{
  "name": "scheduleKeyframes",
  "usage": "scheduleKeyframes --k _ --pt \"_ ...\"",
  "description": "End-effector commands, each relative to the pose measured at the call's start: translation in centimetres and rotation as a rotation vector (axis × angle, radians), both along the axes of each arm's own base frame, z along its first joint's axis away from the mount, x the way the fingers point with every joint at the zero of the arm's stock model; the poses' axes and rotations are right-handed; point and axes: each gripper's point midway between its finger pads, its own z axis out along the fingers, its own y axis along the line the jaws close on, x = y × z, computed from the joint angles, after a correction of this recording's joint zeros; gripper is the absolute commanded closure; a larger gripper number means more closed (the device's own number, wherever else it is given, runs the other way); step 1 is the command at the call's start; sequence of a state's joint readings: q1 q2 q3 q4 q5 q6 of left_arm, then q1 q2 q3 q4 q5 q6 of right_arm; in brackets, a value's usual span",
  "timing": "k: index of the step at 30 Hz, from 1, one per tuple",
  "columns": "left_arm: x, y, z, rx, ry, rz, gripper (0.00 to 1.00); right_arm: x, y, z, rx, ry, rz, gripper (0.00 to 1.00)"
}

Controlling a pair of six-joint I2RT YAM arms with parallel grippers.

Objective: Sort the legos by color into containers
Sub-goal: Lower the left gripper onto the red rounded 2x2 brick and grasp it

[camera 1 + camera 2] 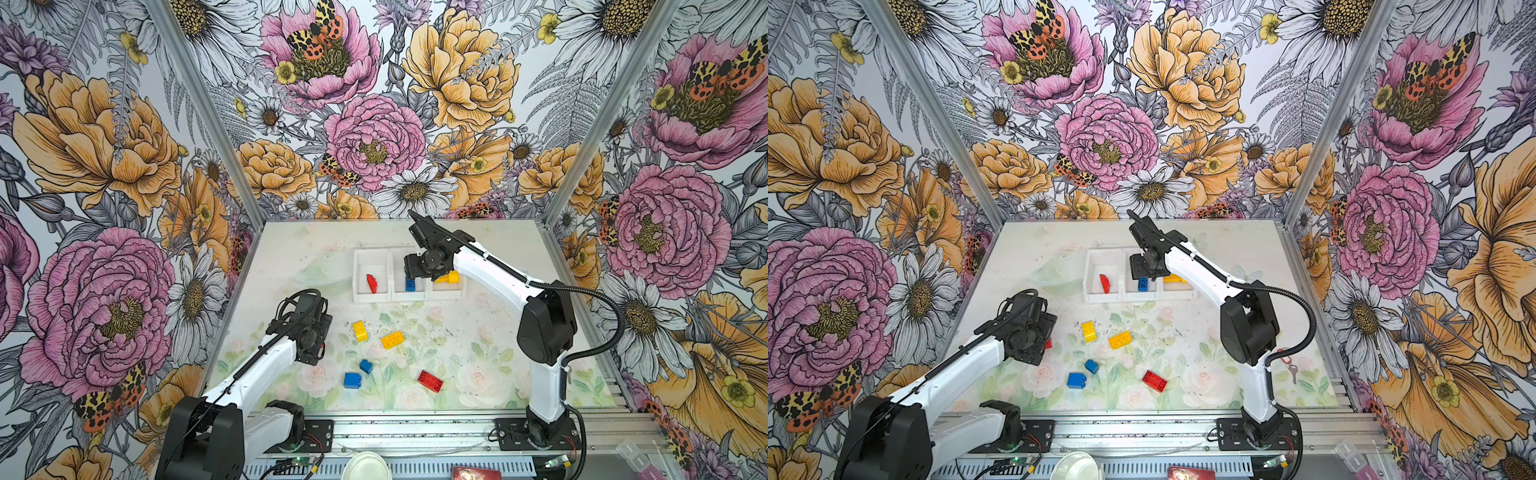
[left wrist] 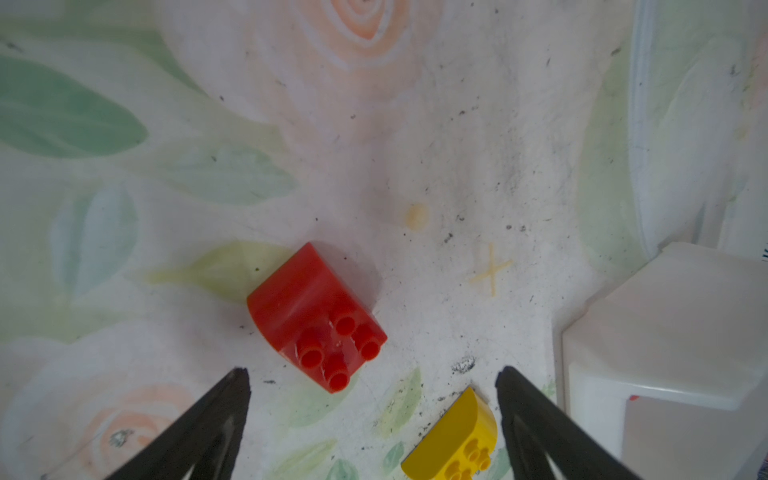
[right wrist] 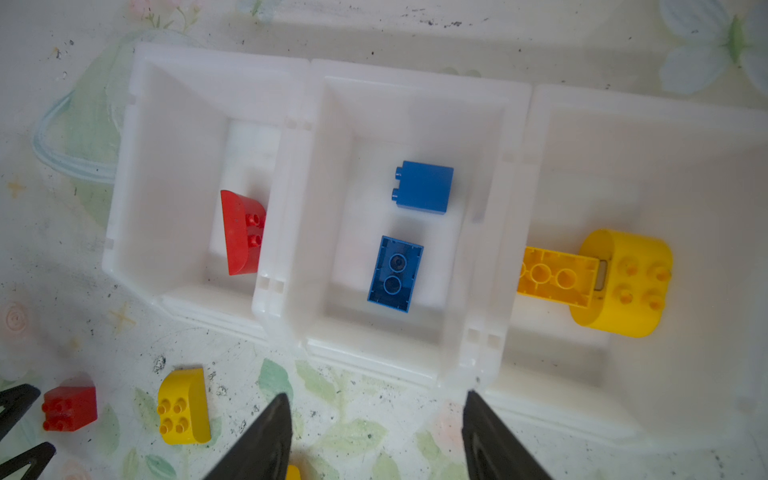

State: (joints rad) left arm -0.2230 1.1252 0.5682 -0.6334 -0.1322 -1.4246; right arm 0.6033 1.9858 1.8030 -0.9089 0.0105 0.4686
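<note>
On the far half of the flower-printed tabletop (image 1: 469, 328), the white tray (image 1: 374, 296) of three joined bins is sitting in a row.

- Left bin: one red curved brick (image 3: 241, 232) is lying close against the wall shared with the middle bin.
- Middle bin: a square blue brick (image 3: 424, 187) is lying on its side. An oblong blue brick (image 3: 395, 274) is lying apart from it, hollow underside up.
- Right bin: a flat yellow brick (image 3: 552, 276), underside up, is touching a rounded yellow brick (image 3: 623, 282).
- Loose on the tabletop, apart from the tray: a short yellow brick (image 1: 360, 331) and a long yellow brick (image 1: 392, 339) are lying near each other. Nearer the robot are a small blue brick (image 1: 365, 365), a larger blue brick (image 1: 352, 380) and a red oblong brick (image 1: 430, 380).
- Small red brick (image 2: 316, 316): it is lying on the tabletop with its studs pointing up, just ahead of the left claw's tips.
- Left gripper (image 2: 372, 374): it is hovering low over the tabletop with jaws standing wide and nothing between them.
- Right gripper (image 3: 376, 397): it is hovering above the near wall of the middle bin, jaws standing partly apart and gripping nothing.
- Round white dish (image 1: 365, 463): it is sitting off the tabletop, at the near rail.
- Red key tag (image 1: 1283, 356): it is lying behind the right arm's base, at the tabletop's right side.
</note>
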Motion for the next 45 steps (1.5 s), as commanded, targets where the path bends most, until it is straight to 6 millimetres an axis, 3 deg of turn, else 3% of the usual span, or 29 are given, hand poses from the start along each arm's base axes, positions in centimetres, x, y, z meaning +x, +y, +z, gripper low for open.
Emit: scheduleKeyframes --k 1,7,24,45 --pt "0.6 0.6 0.0 0.011 -0.012 -0.006 0.07 0.0 -0.6 2.4 0.017 -0.050 0.002 0.33" --pt "0.7 1.6 -0.4 0.037 0.009 -0.013 0.11 0.0 -0.7 2.4 0.020 -0.048 0.000 0.33" --pt "1.2 -0.3 -1.6 -0.028 0.033 -0.033 0.19 -0.1 -0.9 2.3 0.021 -0.043 -0.007 0.33" --pt "1.4 0.5 -1.7 -0.044 0.079 0.035 0.38 0.0 -1.3 2.4 0.030 -0.039 -0.012 0.33"
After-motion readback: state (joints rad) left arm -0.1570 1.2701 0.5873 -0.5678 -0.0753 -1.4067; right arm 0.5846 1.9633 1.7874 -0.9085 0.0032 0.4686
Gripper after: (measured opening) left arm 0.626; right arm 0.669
